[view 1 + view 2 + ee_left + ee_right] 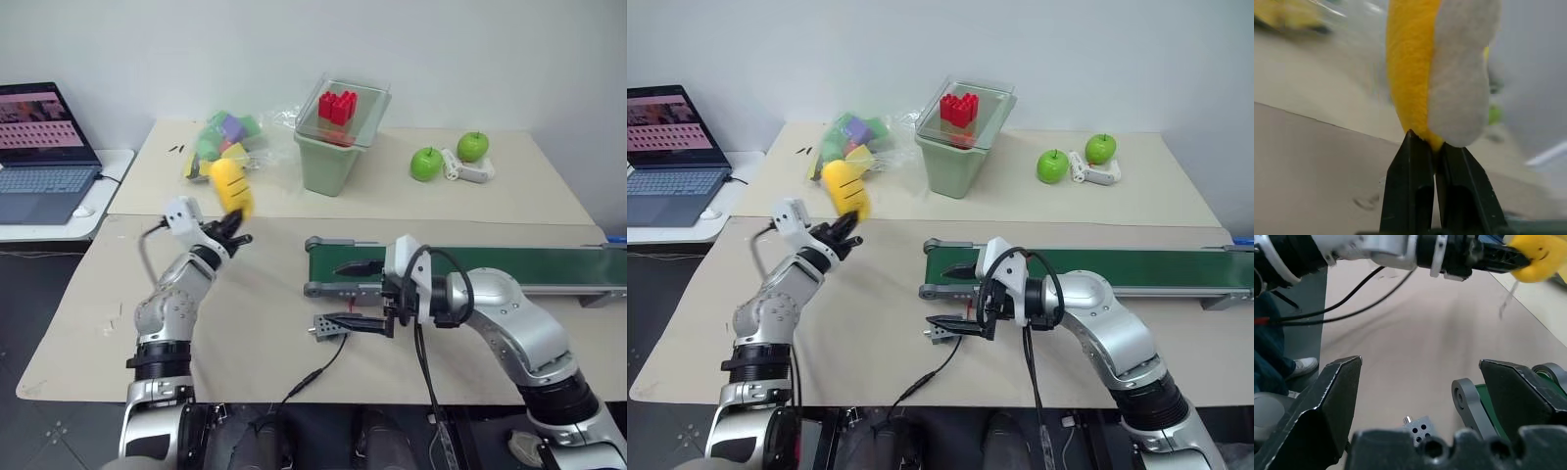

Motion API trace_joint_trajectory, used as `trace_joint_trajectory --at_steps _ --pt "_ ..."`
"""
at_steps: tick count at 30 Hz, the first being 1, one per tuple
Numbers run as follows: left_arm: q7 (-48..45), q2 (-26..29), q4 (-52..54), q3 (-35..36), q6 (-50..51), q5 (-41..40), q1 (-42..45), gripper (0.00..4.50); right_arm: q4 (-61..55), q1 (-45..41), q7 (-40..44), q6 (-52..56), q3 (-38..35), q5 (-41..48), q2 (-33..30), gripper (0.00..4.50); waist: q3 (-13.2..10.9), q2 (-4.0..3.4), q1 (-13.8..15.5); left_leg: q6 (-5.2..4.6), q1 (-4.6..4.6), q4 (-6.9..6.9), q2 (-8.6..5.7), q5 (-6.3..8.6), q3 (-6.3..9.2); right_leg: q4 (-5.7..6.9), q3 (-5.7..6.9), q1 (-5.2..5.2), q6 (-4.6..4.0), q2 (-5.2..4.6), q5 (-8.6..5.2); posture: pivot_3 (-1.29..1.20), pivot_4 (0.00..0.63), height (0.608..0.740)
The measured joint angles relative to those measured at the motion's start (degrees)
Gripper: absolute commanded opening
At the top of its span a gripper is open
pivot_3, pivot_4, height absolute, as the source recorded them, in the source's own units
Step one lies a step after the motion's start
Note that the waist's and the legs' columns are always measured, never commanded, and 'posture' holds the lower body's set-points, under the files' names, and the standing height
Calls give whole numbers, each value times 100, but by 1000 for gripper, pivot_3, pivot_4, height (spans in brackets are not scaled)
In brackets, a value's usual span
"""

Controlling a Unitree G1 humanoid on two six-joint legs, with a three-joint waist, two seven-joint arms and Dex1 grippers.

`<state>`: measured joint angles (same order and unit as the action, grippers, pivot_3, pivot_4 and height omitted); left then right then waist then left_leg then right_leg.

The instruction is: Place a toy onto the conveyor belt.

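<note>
1. Toy (229,186): small yellow plush with a white patch on one side, held in the air above the worktop (255,323), to the left of the conveyor belt (509,266) and well apart from it. Not yet over the belt.
2. Left gripper (235,231): jaws clenched on the toy's lower end; the left wrist view shows both black fingers pinched together on a tuft of the plush where the yellow meets the white.
3. Right gripper (359,294): jaws released and spread wide, nothing between them, hanging beside the near end of the belt, above a small grey control box (329,327).
4. Handling, as a judgement: soft, light, squashy; no breakage risk. Fabric should give good friction, but a pinch on an edge tuft lets the body swing and may slip. A hold across the middle of the oval would be steadier. Likely to land softly, perhaps rolling a little.
5. Writing: no label or brand legible on the toy, belt or box. The laptop (44,157) screen shows content too small to read.
</note>
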<state>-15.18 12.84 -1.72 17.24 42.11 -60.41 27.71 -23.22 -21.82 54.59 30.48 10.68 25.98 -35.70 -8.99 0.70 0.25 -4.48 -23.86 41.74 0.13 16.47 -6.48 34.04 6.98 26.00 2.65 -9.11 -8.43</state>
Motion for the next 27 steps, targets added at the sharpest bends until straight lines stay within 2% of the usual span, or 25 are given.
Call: trace_joint_trajectory --at_steps 2,4,6,8,10,13,17,22,27 --pt "-165 -6 465 95 718 -1452 -87 62 28 2 0 -11 1 -10 44 4500 -5 7 -8 7 12 0 -2 -4 1 -1 -8 -5 6 -1 -5 0 150 740" --pt "221 -238 743 176 973 -3044 -21 62 45 1 -3 -11 1 -25 63 4500 -7 9 2 11 44 0 -4 -5 7 1 -13 -33 3 -5 -7 0 150 740" --pt "793 -347 664 192 944 -3938 44 62 45 2 -4 -13 1 -35 92 4500 -10 11 24 15 97 -7 -2 -2 17 -5 -4 -89 -7 -2 -15 0 150 740" --pt "1285 -335 541 150 926 -4558 -64 62 44 2 -4 -14 -1 -42 91 4500 -10 12 14 14 115 -12 -3 48 16 -1 -6 -104 -13 -2 -14 0 150 740" --pt "1728 -348 389 73 877 -4800 -172 62 40 13 -9 -13 -6 -42 91 4500 -10 12 28 14 119 -11 -8 46 18 2 -8 -106 -14 -2 -12 0 150 740" --pt "2343 -324 -36 -124 778 -4664 -181 62 -7 30 -22 -13 -24 -40 89 4500 -10 13 60 11 115 -11 -18 -1 18 -2 -9 -107 -18 -1 -11 0 150 740" --pt "2678 -261 -437 -359 834 -4344 -134 62 -22 103 -111 -13 -97 -40 74 4500 -10 13 68 6 93 -11 -25 1 16 -7 -8 -96 -53 -1 11 0 150 740" --pt "2938 -266 -852 -541 1112 -4269 -28 62 -19 118 -245 -13 -395 -34 -3 4500 -10 13 63 7 90 -15 -23 1 16 -16 -7 -95 -45 2 5 0 150 740" --pt "3009 -464 -1203 -687 1353 -4108 75 62 159 279 -519 -32 -1033 -113 -237 4500 -11 14 82 8 91 -16 -22 2 16 -27 -5 -96 -19 1 -11 0 150 740"
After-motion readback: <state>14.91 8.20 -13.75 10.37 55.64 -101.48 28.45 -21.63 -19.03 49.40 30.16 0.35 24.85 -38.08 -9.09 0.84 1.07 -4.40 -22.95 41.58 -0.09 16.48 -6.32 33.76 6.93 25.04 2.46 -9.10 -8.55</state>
